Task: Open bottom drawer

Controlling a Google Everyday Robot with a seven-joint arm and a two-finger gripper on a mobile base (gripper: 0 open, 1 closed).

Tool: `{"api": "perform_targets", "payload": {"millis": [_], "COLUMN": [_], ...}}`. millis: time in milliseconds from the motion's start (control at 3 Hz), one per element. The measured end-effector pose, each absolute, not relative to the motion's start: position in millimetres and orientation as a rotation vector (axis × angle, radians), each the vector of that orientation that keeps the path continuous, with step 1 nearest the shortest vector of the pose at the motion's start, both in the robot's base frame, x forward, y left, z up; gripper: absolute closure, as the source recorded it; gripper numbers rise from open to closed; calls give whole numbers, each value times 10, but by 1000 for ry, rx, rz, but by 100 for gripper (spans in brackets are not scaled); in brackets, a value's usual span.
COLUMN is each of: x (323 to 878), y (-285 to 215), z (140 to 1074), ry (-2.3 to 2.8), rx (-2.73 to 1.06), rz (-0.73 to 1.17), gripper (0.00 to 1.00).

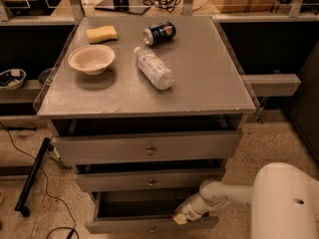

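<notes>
The bottom drawer (124, 226) is the lowest grey front of the cabinet, with a small round knob (151, 228) near the frame's lower edge. It stands pulled out, with a dark gap behind its front. My gripper (179, 218) reaches in from the right on a white arm and sits at the top edge of this drawer front, right of the knob. The mid-sized drawer (149, 179) and the widest top drawer (147, 147) sit above it.
On the cabinet top (209, 73) lie a tan bowl (91, 59), a yellow sponge (102, 34), a plastic bottle (154, 67) and a blue can (159, 33). A black bar (31, 178) and cable lie on the floor at left. My white base (284, 203) fills the lower right.
</notes>
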State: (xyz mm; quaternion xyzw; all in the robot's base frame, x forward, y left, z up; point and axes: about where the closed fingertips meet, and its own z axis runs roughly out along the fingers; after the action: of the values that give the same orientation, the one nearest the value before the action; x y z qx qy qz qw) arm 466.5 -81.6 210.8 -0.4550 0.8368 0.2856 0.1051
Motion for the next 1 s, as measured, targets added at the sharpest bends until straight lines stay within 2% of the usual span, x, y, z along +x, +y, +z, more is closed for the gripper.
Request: {"api": "perform_targets", "payload": {"millis": [667, 1000], "x": [4665, 4665], "y": [-815, -815], "z": [2108, 2107], "ry": [2466, 2466], "rx": [-1341, -1341], "rz": [842, 842], "gripper": [35, 5]}}
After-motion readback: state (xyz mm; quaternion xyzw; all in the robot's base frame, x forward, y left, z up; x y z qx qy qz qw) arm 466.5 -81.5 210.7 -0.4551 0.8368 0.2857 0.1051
